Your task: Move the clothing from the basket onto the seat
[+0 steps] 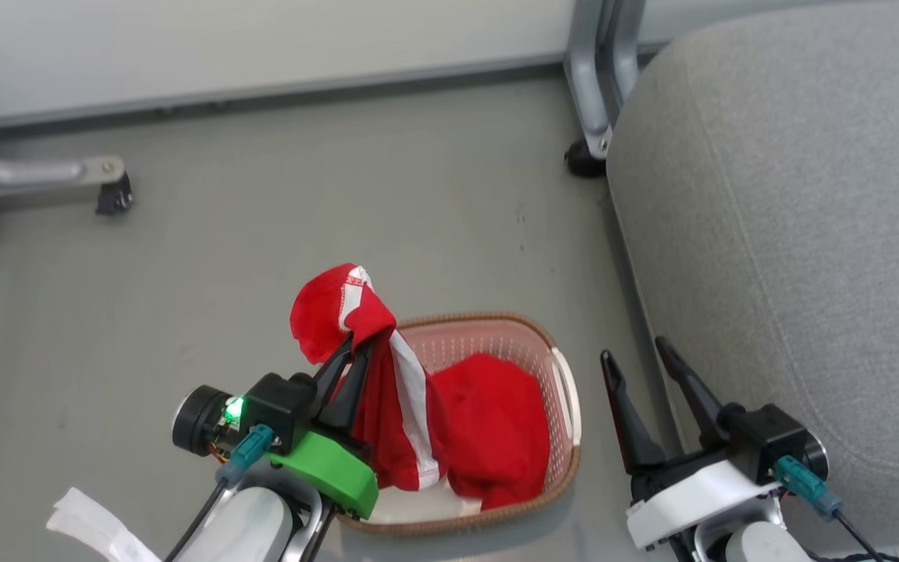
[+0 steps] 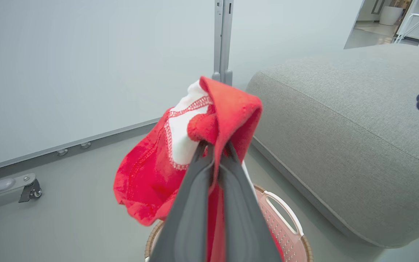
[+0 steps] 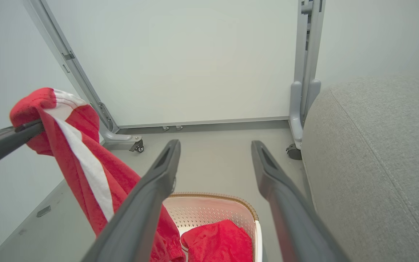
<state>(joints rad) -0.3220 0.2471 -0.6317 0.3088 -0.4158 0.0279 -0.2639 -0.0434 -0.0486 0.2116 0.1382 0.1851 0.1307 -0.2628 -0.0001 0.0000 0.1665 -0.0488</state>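
Your left gripper (image 1: 357, 347) is clamped on a fold of one red garment (image 1: 387, 390) with a white stripe, held above the basket's (image 1: 566, 382) left side. Its tail hangs down into the basket, against the second red garment (image 1: 496, 425) lying inside. Your right gripper (image 1: 634, 350) stands wide open and empty, between the basket and the grey seat (image 1: 793, 234). The pinch looks shallow, so the cloth may slip. The tail could catch the rim and drag the basket. No writing is readable, though folds may hide print.
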